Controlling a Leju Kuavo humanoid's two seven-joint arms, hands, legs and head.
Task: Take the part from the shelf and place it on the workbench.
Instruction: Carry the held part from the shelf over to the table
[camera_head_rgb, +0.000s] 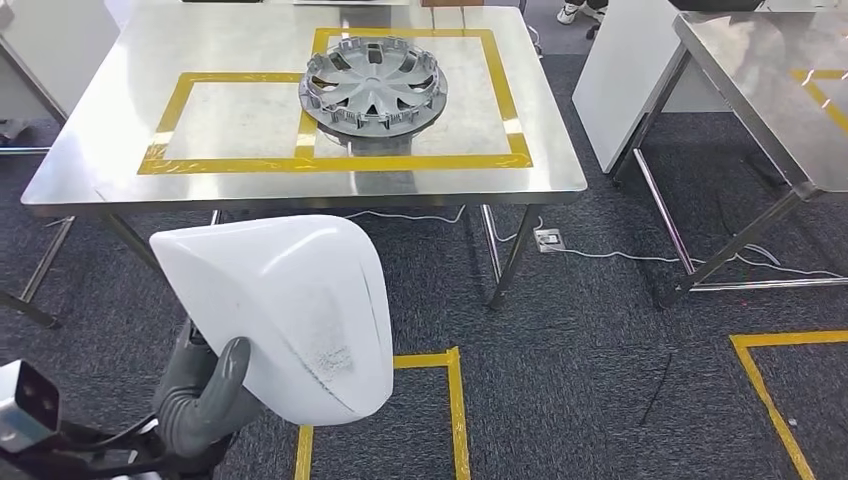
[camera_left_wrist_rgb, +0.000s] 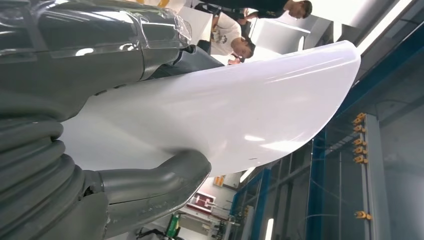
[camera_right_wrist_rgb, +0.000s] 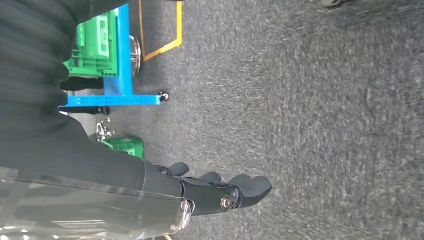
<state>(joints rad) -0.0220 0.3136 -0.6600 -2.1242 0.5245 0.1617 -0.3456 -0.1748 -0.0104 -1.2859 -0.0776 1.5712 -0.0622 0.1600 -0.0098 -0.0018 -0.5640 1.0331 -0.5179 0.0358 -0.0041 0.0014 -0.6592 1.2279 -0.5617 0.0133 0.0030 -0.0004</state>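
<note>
Item: large white curved plastic panel (camera_head_rgb: 290, 310), gripped by our left hand (camera_head_rgb: 205, 395), thumb (camera_left_wrist_rgb: 155, 182) under its edge, held above the grey carpet (camera_head_rgb: 580, 380). Ahead of that hand: steel counter (camera_head_rgb: 120, 160) bearing a grey wheel cover (camera_head_rgb: 373, 88). Our right hand (camera_right_wrist_rgb: 220, 192) hangs with fingers extended, holding nothing.

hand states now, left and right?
Left hand: holding the white part.
Right hand: holds nothing, hanging over the carpet; fingers look loosely extended.
</note>
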